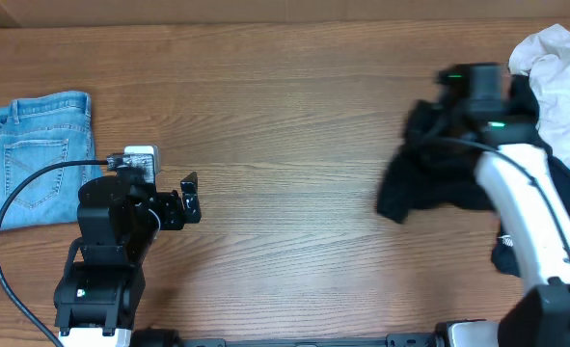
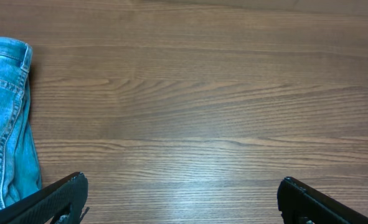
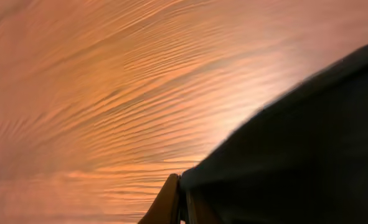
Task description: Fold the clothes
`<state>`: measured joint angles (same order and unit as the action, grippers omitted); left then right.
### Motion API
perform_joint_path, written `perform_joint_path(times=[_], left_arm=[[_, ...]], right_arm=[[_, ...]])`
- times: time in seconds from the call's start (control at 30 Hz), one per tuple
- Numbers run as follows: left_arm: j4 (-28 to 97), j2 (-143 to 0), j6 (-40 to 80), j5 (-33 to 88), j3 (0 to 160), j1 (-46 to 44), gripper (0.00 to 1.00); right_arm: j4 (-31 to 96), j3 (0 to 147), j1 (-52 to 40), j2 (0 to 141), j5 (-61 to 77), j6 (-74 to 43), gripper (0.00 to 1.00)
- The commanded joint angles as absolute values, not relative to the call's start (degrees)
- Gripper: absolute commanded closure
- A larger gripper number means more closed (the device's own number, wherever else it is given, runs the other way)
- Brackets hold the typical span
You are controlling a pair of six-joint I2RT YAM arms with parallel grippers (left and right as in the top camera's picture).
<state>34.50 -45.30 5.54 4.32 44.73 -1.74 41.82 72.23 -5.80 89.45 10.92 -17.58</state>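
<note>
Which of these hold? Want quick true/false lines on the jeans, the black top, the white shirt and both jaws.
1. The jeans lie folded beside the left arm. True.
2. The left jaws are shut on the jeans. False: they stand wide open over the bare table, holding nothing.
3. The right jaws are shut on the black top. True.
4. The black top lies folded flat. False: it is bunched up under the right arm.
5. The white shirt lies on the jeans. False: it is crumpled at the far right end, across the table from them.
</note>
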Motion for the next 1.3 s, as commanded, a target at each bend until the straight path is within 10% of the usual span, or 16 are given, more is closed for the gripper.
perform_joint_path(times=[0.0,0.27,0.33,0.6,0.83,1.27], left_arm=[[34.24,-45.39,5.34,4.05,46.3,-1.52,0.0],[34.09,-46.76,5.34,4.08,46.28,-1.52,0.0],[33.5,-47.66,5.34,4.1,46.28,-1.52,0.0],[27.07,-52.34,5.28,9.87,46.28,-1.69,0.0],[17.93,-59.4,5.1,10.44,46.28,-9.45,0.0],[-4.82,-88.75,18.04,8.69,49.45,-32.51,0.0]], right_arm=[[37.52,72.82,-12.67,92.66,9.43,-18.2,0.96],[22.92,72.82,-22.2,101.73,9.06,-17.87,0.94],[19.35,72.82,-22.87,102.52,8.99,-17.37,0.67],[24.43,75.7,-18.06,96.44,1.91,-16.01,0.22],[37.95,76.58,-5.1,84.68,-2.07,-16.05,0.03],[51.24,76.47,13.87,83.77,0.23,-16.01,0.0]])
